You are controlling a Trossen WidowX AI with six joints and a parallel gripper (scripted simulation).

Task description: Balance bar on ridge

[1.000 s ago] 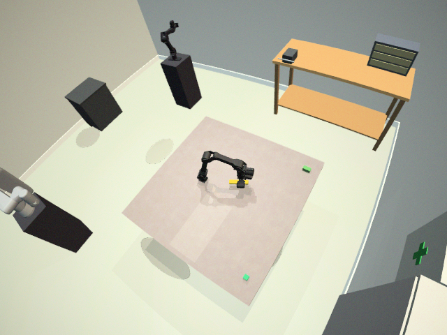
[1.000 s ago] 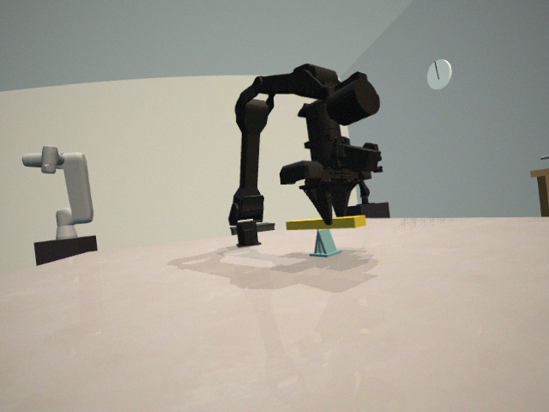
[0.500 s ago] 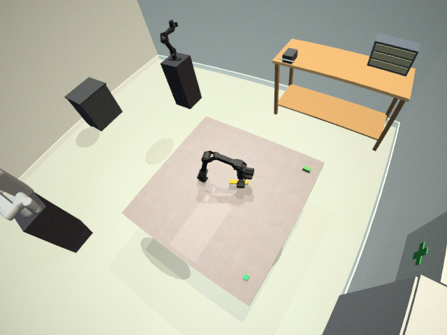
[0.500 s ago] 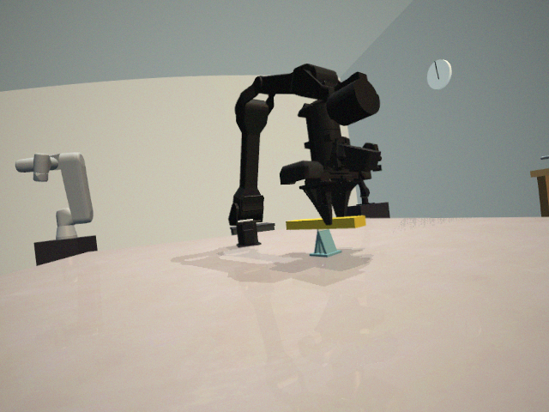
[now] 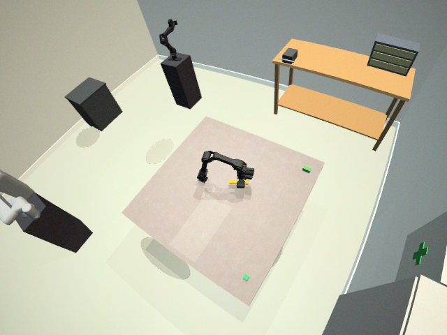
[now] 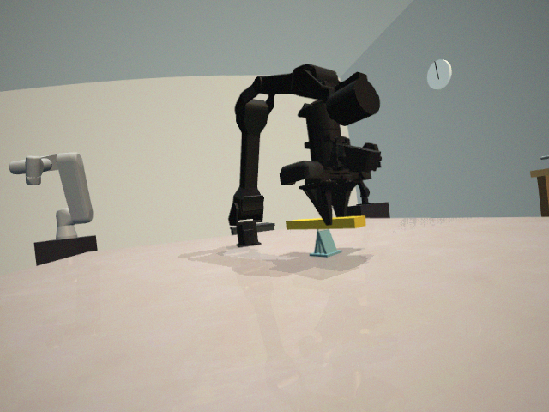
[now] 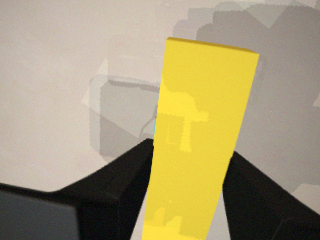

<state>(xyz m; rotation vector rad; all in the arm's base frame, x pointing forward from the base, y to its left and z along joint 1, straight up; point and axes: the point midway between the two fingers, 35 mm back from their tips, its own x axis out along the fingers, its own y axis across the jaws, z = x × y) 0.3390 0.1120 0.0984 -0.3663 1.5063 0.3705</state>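
Observation:
The yellow bar (image 5: 233, 181) (image 6: 305, 223) (image 7: 205, 85) lies crosswise over the top of the teal ridge (image 6: 327, 243), about level, with both ends clear of the table. In the exterior view its underside appears to meet the ridge's top edge; whether it bears on it cannot be told for certain. My gripper (image 6: 334, 220) (image 7: 189, 153) points down, shut on the bar, with one finger against each long side. In the wrist view the bar hides nearly all of the ridge, and in the top view the ridge is not visible.
The arm's base stands on the pinkish table top (image 5: 162, 202) (image 6: 177, 332), left of the ridge in the exterior view. A green block (image 5: 306, 168) lies near one table corner and a smaller green block (image 5: 246, 277) near another, both far from the arm.

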